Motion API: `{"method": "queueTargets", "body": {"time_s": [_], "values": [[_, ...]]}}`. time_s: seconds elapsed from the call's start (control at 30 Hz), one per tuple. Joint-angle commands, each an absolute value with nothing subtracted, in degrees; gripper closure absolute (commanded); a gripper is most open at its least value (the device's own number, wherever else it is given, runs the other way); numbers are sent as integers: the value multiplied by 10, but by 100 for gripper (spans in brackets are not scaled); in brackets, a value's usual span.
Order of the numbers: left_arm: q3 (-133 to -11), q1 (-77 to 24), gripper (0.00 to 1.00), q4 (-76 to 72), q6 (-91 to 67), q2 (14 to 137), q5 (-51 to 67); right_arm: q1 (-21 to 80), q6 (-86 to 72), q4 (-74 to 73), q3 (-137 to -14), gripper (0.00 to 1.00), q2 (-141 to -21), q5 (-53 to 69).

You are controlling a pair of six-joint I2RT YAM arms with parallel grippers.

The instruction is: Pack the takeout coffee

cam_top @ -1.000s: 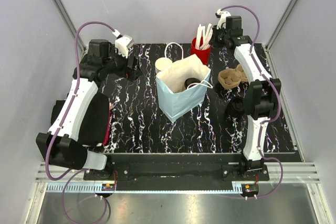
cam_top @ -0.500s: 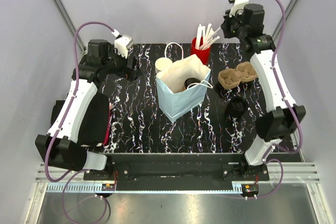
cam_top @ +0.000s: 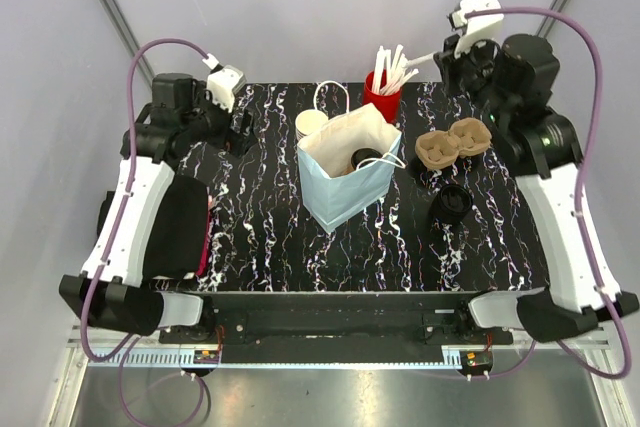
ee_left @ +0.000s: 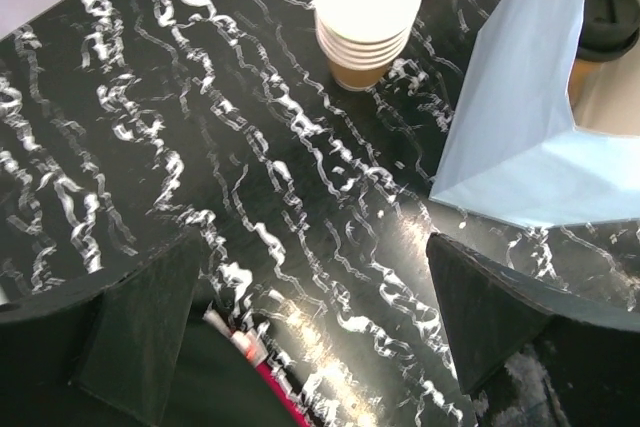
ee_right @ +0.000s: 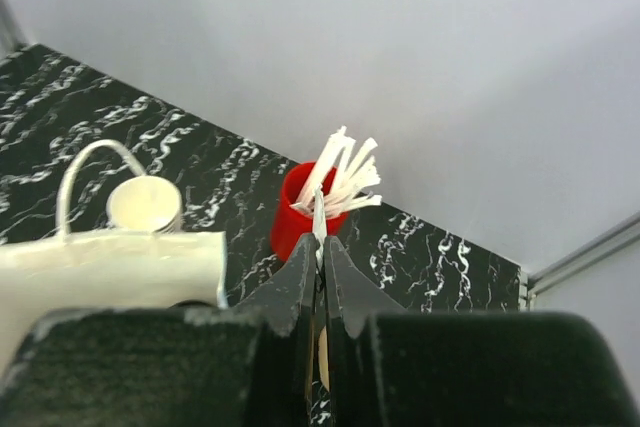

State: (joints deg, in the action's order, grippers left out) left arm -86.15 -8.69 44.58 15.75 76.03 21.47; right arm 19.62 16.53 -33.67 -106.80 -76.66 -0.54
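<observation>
Coffee: lidded, standing inside the blue bag at mid-counter; bagging of the cup is judged done.
Right gripper: pressed together on one white stick, held high near the red cup.
Left gripper: spread, empty, hung over the counter near the cup stack.
Step in hand, as judged: a stick is being added.
Next move: the stick is to be carried over the bag mouth and released.

Brown kraft-paper cup with round black plastic lid: body lay mostly hidden inside light-blue paper bag, lid cut by picture's edge. Thin white stick: lower length was hidden between fingers of right pincer.
</observation>
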Motion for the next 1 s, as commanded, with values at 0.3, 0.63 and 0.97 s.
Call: {"method": "queueTargets", "body": {"time_s": [0.3,0.63,0.97], "values": [[-810,-75,1,452,156,702,177,383,229,-420,-1023,92,-717,-76],[-804,-74,1,451,146,687,185,468,258,-390,-968,92,-755,-108],[-790,-67,1,442,140,686,192,538,294,-352,-951,93,-822,-157]]}}
